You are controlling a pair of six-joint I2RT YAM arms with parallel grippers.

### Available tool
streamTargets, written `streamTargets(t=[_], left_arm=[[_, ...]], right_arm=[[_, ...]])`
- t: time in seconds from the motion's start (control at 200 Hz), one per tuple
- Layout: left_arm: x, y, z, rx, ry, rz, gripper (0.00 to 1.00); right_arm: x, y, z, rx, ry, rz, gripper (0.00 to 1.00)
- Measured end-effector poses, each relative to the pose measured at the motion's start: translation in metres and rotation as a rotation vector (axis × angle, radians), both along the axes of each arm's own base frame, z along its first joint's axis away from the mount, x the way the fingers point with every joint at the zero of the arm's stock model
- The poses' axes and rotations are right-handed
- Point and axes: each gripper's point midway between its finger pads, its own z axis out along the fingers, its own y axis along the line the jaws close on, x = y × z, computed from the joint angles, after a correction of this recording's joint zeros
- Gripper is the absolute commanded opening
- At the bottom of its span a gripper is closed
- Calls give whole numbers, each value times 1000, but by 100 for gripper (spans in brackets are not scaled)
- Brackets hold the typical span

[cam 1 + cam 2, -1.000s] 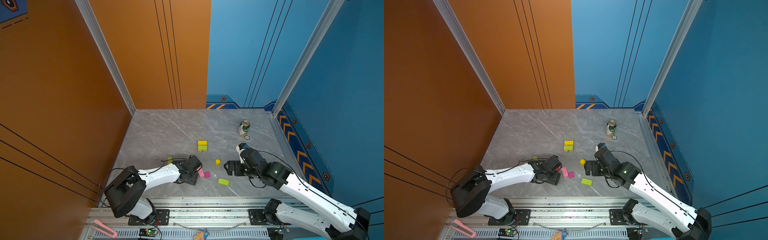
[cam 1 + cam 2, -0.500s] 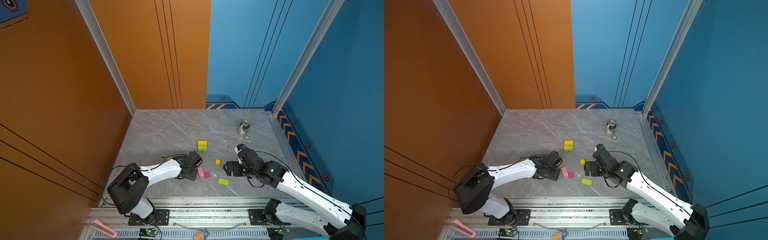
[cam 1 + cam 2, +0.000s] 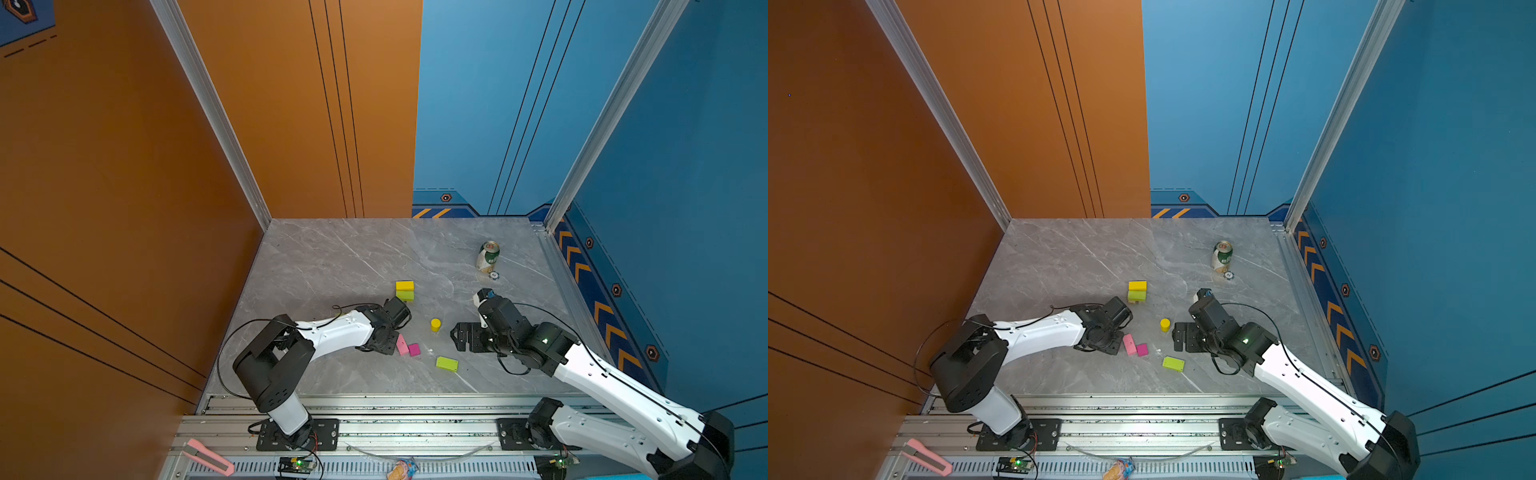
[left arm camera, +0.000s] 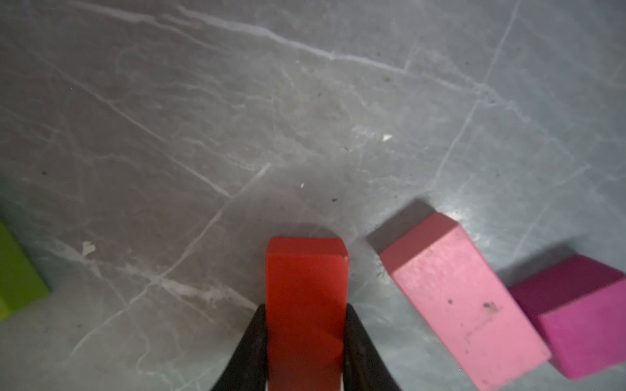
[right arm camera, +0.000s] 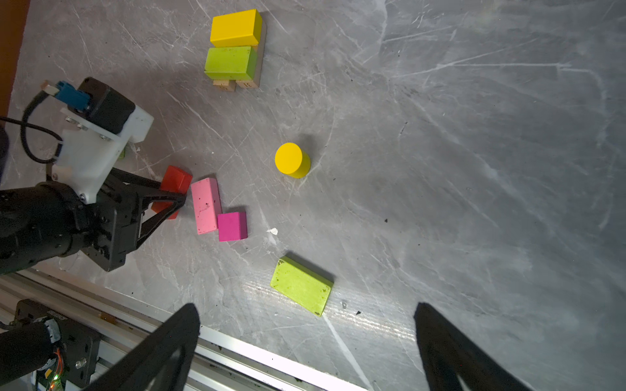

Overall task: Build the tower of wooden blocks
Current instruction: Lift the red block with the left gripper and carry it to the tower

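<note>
My left gripper [image 4: 306,308] is shut on a red-orange block [image 4: 306,287] that rests low on the marble floor; in the right wrist view the gripper [image 5: 171,193] holds the block [image 5: 176,179]. Right beside it lie a pink block [image 3: 402,345] and a magenta cube [image 3: 414,350]. The tower [image 3: 404,290] is a yellow and a lime-green block on two tan bars [image 5: 233,84]. A yellow cylinder [image 3: 435,324] stands alone. A lime-green slab [image 3: 447,364] lies near the front. My right gripper [image 3: 459,337] hangs open and empty just right of the cylinder.
A green-white can [image 3: 488,257] stands at the back right with a small disc [image 3: 493,275] in front of it. Another lime-green block [image 4: 17,277] lies near the left arm. The metal rail [image 3: 374,415] runs along the front, with a pink utility knife [image 3: 208,457] on it.
The left gripper has closed on the red-orange block, and its arm has shifted a little. The right arm has barely moved and stays open.
</note>
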Motion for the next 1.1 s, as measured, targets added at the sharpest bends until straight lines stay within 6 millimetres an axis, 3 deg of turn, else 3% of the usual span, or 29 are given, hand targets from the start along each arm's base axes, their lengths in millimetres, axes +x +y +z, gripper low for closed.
streamTargets(t=[0.195,0.32,0.591,0.731,0.861,1.101], left_arm=[[-1,5,4,32,12,5,20],[8,4,17,28,-4,29,20],[67,-24,70,-75,-129,92,20],[92,-44,85,-106,-170,100,20],[114,-58,87,-116,-189,112,20],[140,-68,74,-94,-194,142,20]], right_arm=[[-1,-6,-5,-3,4,-10,100],[0,-11,-6,-3,4,-21,100],[3,-19,-4,23,-7,-32,100],[5,-23,-3,25,-12,-39,100],[7,-27,-2,21,-19,-48,100],[10,-32,-2,16,-22,-54,100]])
